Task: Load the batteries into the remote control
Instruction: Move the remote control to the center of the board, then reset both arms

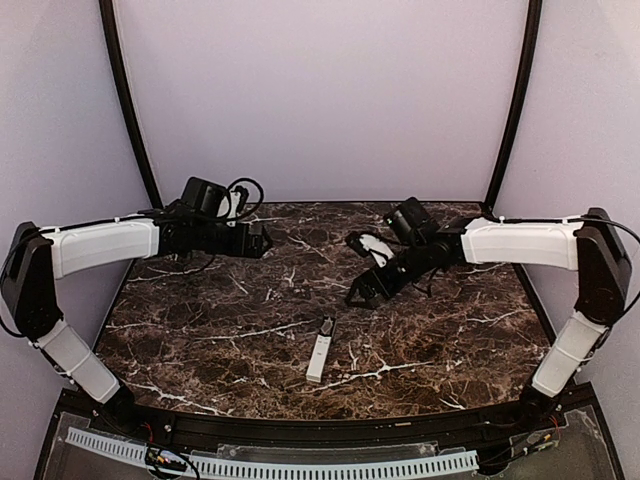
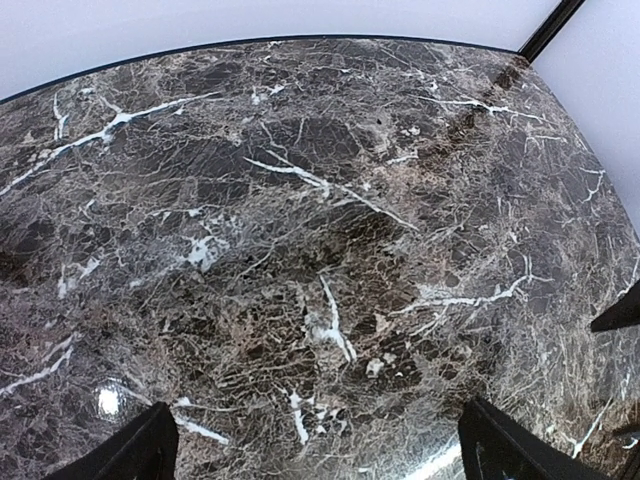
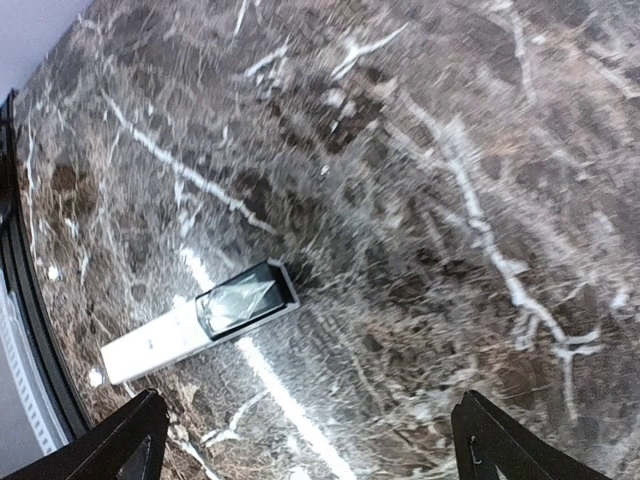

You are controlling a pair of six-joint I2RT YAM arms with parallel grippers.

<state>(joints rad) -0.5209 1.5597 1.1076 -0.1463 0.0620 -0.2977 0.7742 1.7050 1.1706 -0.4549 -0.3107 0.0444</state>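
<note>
Top external view: slim white bar remote (image 1: 319, 350) with a glossy dark end lies lower centre on the dark veined marble table (image 1: 200, 330). Left gripper (image 1: 268, 243) and right gripper (image 1: 358, 293) both spread wide, grasping nothing.

Quantities in view:

- Remote control (image 1: 320, 350): one.
- Robot arms: two, a left arm (image 1: 105, 247) and a right arm (image 1: 520, 243).
- Grippers: two, a left gripper (image 1: 263, 242) and a right gripper (image 1: 362, 291). Each has two fingers (image 2: 140, 455), four in total.
- Marble table (image 1: 200, 310): one.
- Black upright poles (image 1: 125, 100) at the rear: two.
- White slotted strip (image 1: 300, 465) at the near edge: one.
</note>
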